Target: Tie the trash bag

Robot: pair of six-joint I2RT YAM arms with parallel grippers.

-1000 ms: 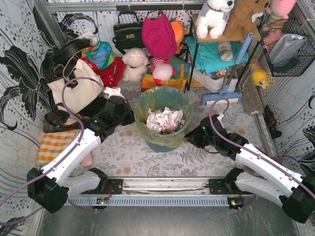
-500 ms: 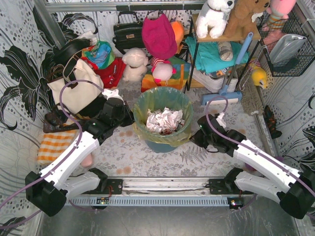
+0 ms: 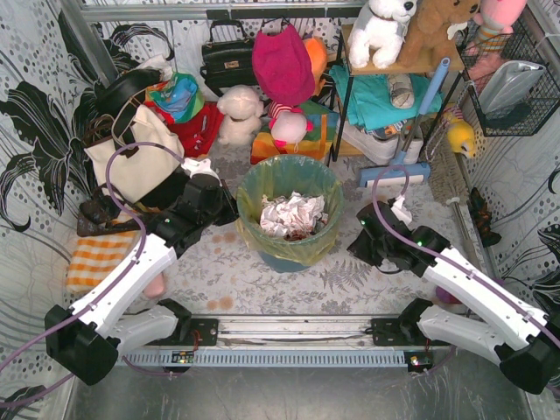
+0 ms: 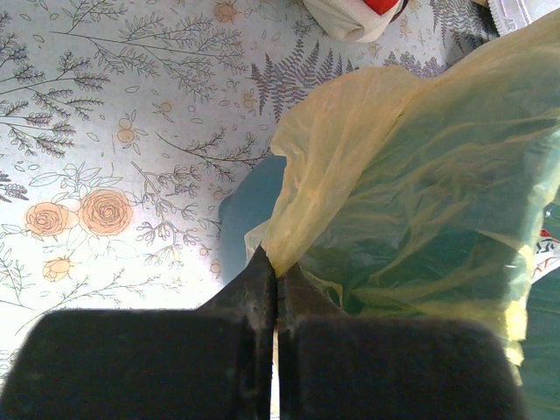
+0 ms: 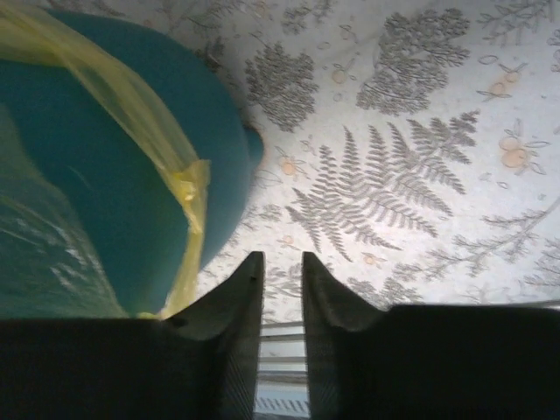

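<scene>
The trash bag (image 3: 259, 189) is thin yellow plastic lining the teal bucket (image 3: 282, 260), its rim folded over the outside, with crumpled white paper (image 3: 293, 214) inside. My left gripper (image 3: 229, 210) is at the bucket's left side. In the left wrist view it (image 4: 278, 273) is shut on a pinched fold of the bag (image 4: 420, 166), with the bucket (image 4: 245, 219) behind. My right gripper (image 3: 354, 241) is just right of the bucket. In the right wrist view it (image 5: 282, 262) is narrowly open and empty, beside the bag's hanging edge (image 5: 188, 188) and the bucket (image 5: 105, 175).
A cream tote bag (image 3: 140, 157) and an orange checked cloth (image 3: 96, 255) lie at the left. Plush toys, handbags and a shelf rack (image 3: 385, 96) crowd the back. A mop (image 3: 398, 166) lies behind the right arm. A metal rail (image 3: 289, 328) runs along the near edge.
My right gripper has drawn back a little to the right, away from the bucket. My left arm has stayed still at the bucket's left side and still grips the bag.
</scene>
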